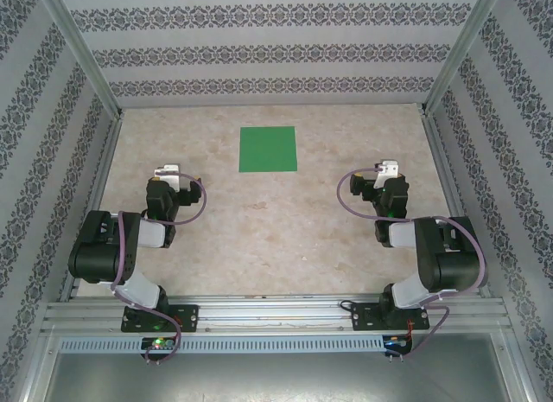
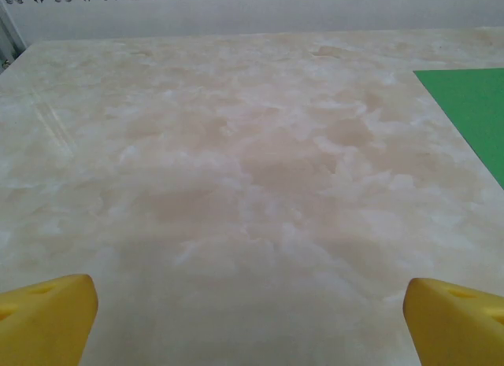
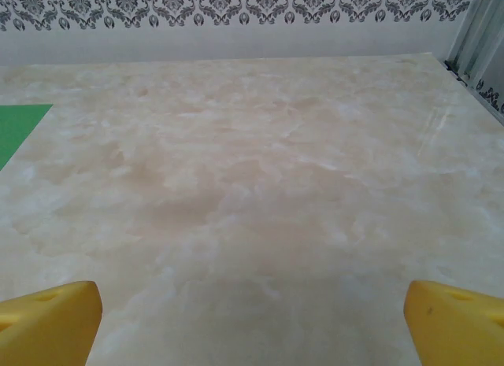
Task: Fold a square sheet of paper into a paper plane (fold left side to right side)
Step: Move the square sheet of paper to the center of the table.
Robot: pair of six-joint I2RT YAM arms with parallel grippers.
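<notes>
The paper (image 1: 268, 149) lies flat and square, edges in line with the table (image 1: 259, 238). My left gripper (image 2: 252, 323) and right gripper (image 3: 252, 323) flank it, well apart, both spread wide, holding nothing.

A robot test cell in a lab: a marble-look tabletop (image 1: 259, 246) is boxed in by patterned wallpaper (image 1: 259, 52) on aluminium posts (image 1: 85, 52). A left arm (image 1: 112, 251) and right arm (image 1: 441, 259) are bolted to slotted aluminium rails (image 1: 276, 315) along the bottom of the frame.
</notes>
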